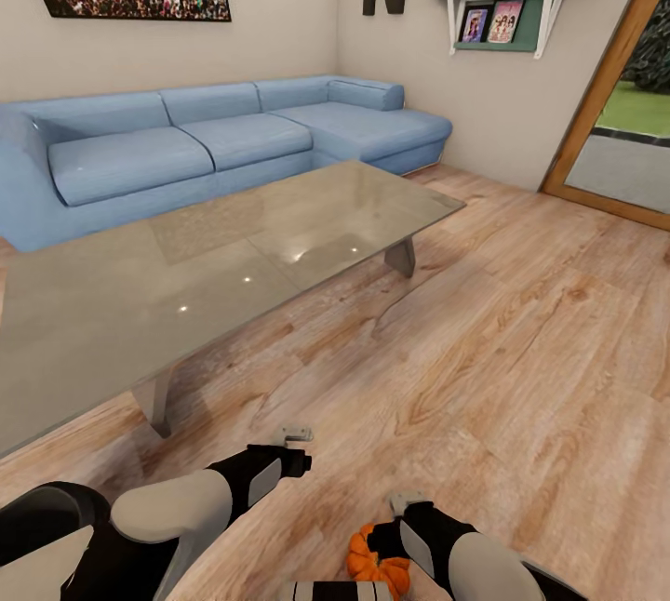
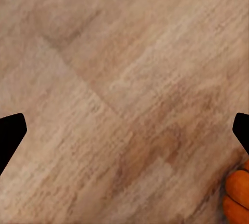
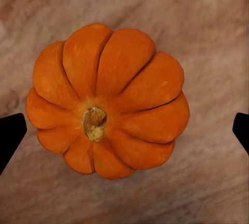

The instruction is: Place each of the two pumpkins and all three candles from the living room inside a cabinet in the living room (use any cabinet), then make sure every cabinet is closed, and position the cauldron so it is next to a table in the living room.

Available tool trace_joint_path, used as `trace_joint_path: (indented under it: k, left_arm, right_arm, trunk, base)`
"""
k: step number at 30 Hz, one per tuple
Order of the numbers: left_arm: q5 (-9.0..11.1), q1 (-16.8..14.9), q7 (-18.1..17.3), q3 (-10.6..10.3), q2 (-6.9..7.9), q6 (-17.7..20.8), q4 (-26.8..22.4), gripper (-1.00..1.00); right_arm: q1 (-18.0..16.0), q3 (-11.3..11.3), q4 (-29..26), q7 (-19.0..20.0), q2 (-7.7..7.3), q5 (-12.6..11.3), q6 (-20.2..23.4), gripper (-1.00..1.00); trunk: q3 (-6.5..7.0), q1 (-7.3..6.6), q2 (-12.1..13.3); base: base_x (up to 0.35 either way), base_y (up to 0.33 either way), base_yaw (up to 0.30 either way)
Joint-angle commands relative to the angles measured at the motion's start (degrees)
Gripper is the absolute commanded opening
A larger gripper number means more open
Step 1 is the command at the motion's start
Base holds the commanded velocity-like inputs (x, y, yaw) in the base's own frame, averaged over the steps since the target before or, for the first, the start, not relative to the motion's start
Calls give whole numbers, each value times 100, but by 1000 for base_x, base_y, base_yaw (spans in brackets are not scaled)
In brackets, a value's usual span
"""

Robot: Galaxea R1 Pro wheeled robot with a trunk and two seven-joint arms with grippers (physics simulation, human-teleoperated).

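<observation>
**Pumpkin under the right gripper**

On the wooden floor [image 1: 521, 340] beside the glass coffee table [image 1: 186, 275], a pumpkin [image 3: 106, 102] sits upright beneath the right gripper [image 3: 124, 133], whose jaws stand spread wide of it, not touching. The left gripper [image 2: 124, 133] hangs over bare boards, jaws spread, holding nothing.

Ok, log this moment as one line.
right claw open above pumpkin | pumpkin on floor | left claw open, empty | glass table ahead

We see one orange pumpkin [image 3: 107, 100] on the wood floor. It sits upright, its little brown stem on top.
</observation>
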Motion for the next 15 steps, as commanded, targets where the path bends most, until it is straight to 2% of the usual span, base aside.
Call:
trace_joint_path:
  k: [1,3,9,15]
  left_arm:
    - [42,-4,33,-36,2,10,-12,100]
    - [42,-5,36,-37,2,10,-12,100]
    - [40,-5,38,-38,2,10,-12,100]
    - [41,-6,31,-36,2,10,-12,100]
  right_arm:
    - [-1,-48,-10,-15,4,49,28,100]
    - [-1,-48,-10,-19,4,60,25,100]
    - [-1,-48,-10,-25,4,151,-39,100]
    - [-1,-48,-10,-29,4,177,-67,100]
  trunk:
    - [-4,-1,-2]
    - [-4,-1,-2]
    - [-137,14,-10]
    - [-137,14,-10]
  base:
    - [0,0,0]
    - [0,0,0]
    - [0,0,0]
    - [0,0,0]
